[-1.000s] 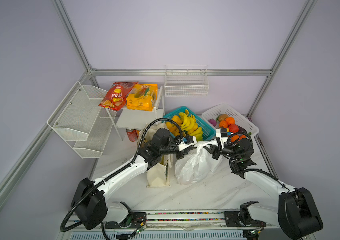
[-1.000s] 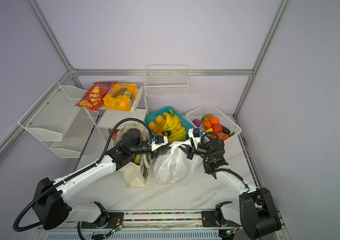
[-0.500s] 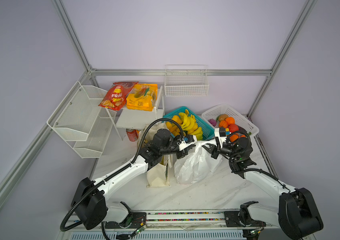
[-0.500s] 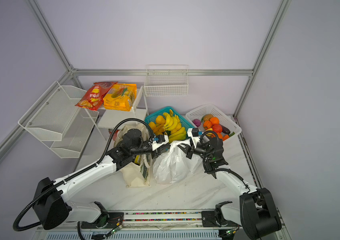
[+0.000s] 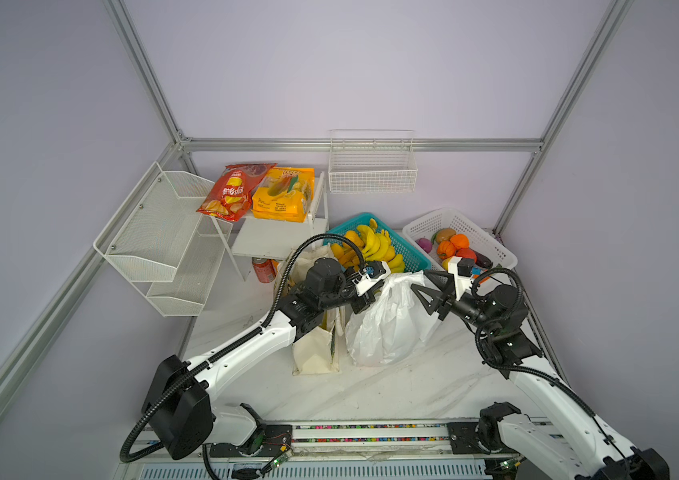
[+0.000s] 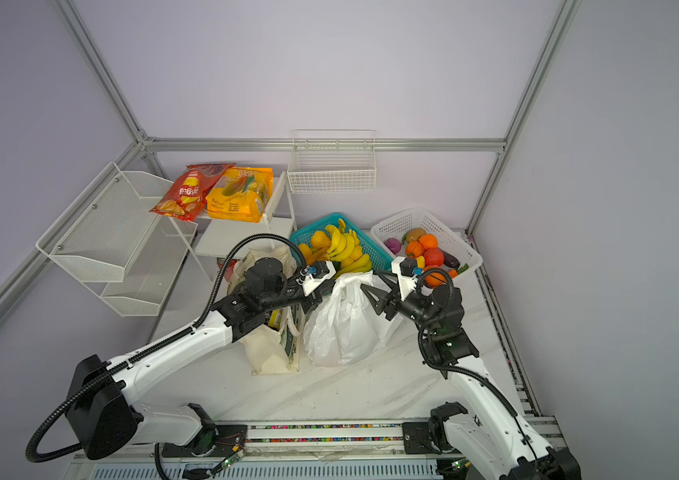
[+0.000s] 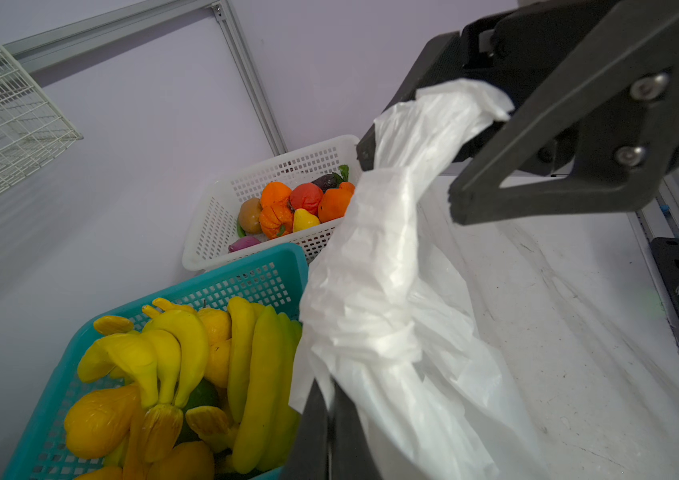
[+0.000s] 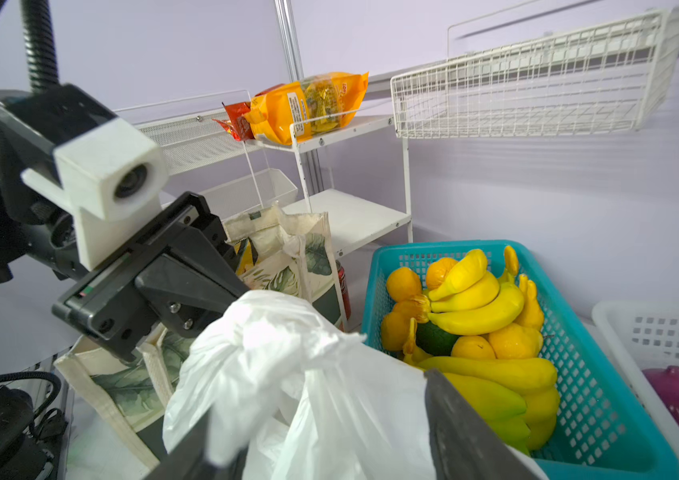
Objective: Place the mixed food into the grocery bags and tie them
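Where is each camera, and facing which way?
Both top views: high above the arm bases, looking down at the table; both arms show, left claw and right claw at the white plastic bag.
Left wrist: on the left arm, facing the teal basket and white basket; its shut fingers show.
Right wrist: on the right arm, facing the canvas tote and shelf; its open fingers show.
Wrist views share the bag and bananas.
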`<action>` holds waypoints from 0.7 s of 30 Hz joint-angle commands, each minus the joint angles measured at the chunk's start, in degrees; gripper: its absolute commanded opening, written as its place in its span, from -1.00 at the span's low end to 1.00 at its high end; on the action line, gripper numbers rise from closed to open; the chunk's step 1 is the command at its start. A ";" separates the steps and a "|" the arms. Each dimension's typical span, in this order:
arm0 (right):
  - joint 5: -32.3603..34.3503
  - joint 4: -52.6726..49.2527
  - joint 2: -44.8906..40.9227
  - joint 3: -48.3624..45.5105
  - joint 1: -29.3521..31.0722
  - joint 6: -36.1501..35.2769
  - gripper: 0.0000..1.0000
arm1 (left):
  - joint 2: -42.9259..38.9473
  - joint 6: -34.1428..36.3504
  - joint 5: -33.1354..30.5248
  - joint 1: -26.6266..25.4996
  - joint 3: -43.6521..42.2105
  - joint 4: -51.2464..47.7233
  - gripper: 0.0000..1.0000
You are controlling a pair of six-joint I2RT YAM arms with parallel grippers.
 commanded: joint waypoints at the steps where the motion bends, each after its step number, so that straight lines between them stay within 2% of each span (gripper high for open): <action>1: 1.41 -6.15 -2.51 1.25 0.21 1.08 0.35 | -0.80 -0.95 -0.48 -0.46 0.37 2.64 -1.00; 5: 0.19 -7.26 -3.25 2.87 0.49 2.55 0.35 | -0.98 -0.38 -0.64 -0.64 0.25 2.68 -1.00; 10: -3.40 -3.55 -1.22 4.05 0.72 4.67 0.09 | -0.98 -0.04 -0.45 -0.88 0.34 2.59 -1.00; 14: -5.12 -0.95 -0.23 4.22 1.56 5.61 -0.02 | -0.98 0.27 -0.55 -1.03 0.46 2.37 -1.00; 17: -5.21 -0.49 0.01 4.22 1.87 5.63 -0.24 | -1.04 0.41 -0.64 -1.16 0.39 2.20 -1.00; 21: -3.85 -1.03 -0.24 4.22 1.96 5.77 -0.70 | -1.07 0.72 -1.56 -1.16 0.46 2.05 -1.00</action>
